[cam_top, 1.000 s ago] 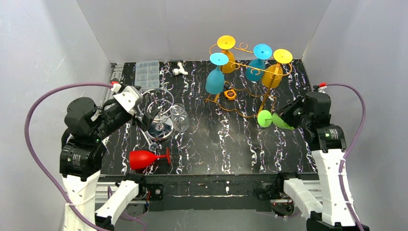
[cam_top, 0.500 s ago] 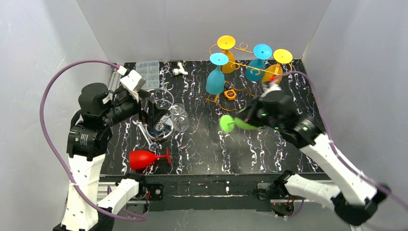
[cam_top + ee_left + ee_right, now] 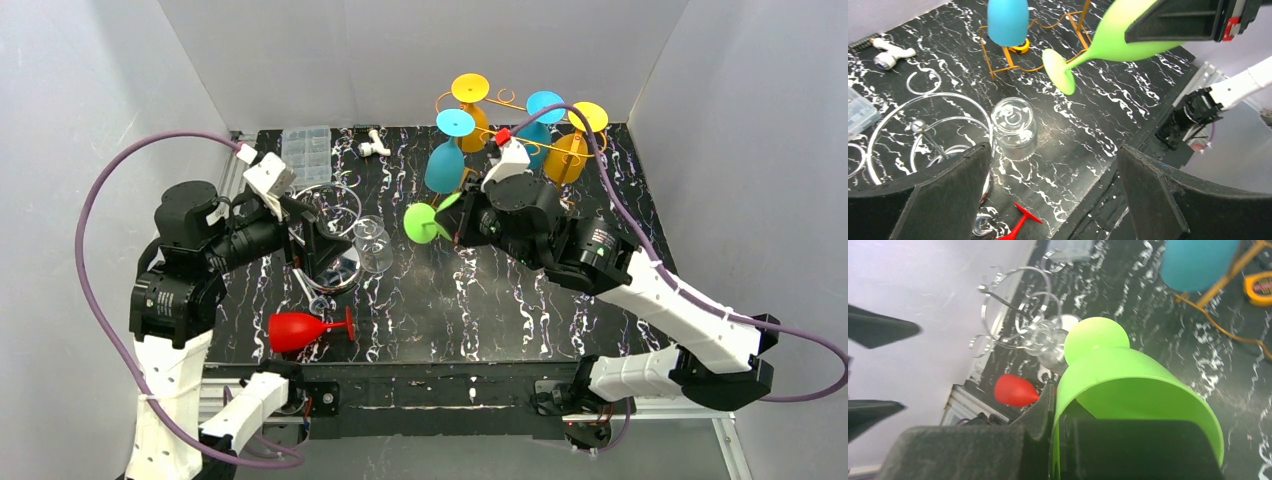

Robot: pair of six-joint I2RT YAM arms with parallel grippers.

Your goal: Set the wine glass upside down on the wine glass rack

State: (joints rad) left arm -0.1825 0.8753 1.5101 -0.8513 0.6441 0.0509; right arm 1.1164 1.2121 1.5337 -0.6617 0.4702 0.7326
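Right gripper [image 3: 1056, 412]: clamped on green wine glass [image 3: 1108, 371] rim — bowl half-hidden overhead.
Left gripper [image 3: 1052, 159]: fingers wide apart, empty.

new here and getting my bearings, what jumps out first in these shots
A bright green wine glass is held sideways in mid-air by the right gripper. Behind it an orange wire rack hangs blue glasses and yellow glasses upside down; a red glass lies on its side near the front left.
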